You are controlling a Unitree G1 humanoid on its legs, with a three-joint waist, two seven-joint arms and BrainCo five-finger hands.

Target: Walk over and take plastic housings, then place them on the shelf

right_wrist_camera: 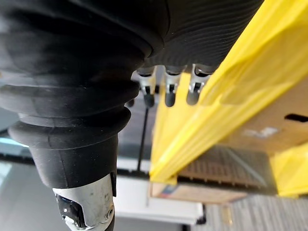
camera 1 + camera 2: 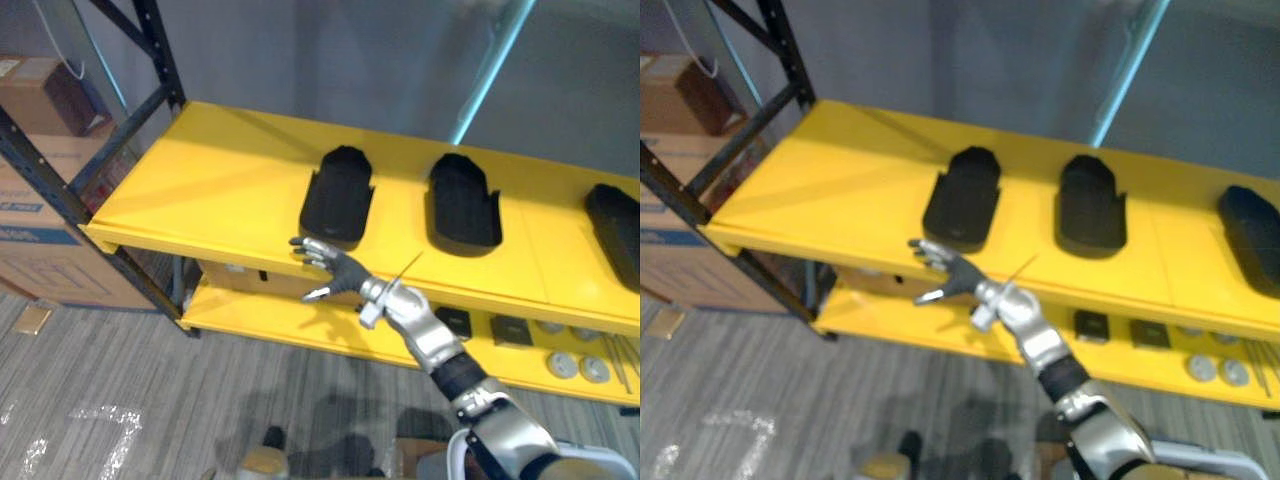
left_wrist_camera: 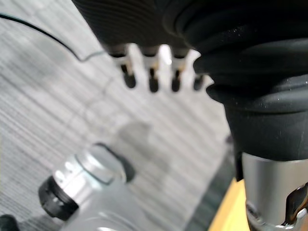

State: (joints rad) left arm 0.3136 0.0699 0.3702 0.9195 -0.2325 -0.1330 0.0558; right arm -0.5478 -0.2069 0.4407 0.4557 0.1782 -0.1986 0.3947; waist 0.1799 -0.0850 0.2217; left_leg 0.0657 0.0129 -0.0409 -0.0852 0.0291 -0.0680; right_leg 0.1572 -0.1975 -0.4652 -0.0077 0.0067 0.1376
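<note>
R hand point(image 2: 335, 268) spread, empty, by shelf point(image 2: 220, 190) edge below leftmost housing point(image 2: 338, 195), apparently not touching; L hand point(image 3: 152, 72) relaxed, empty.

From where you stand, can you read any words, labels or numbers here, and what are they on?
No text here is readable.
Large cardboard box left of the shelf: blue print, too blurred to read.
Smaller box above it: pale label, too blurred to read.
Black plastic housings and the yellow shelf: no markings that I can see.
</note>
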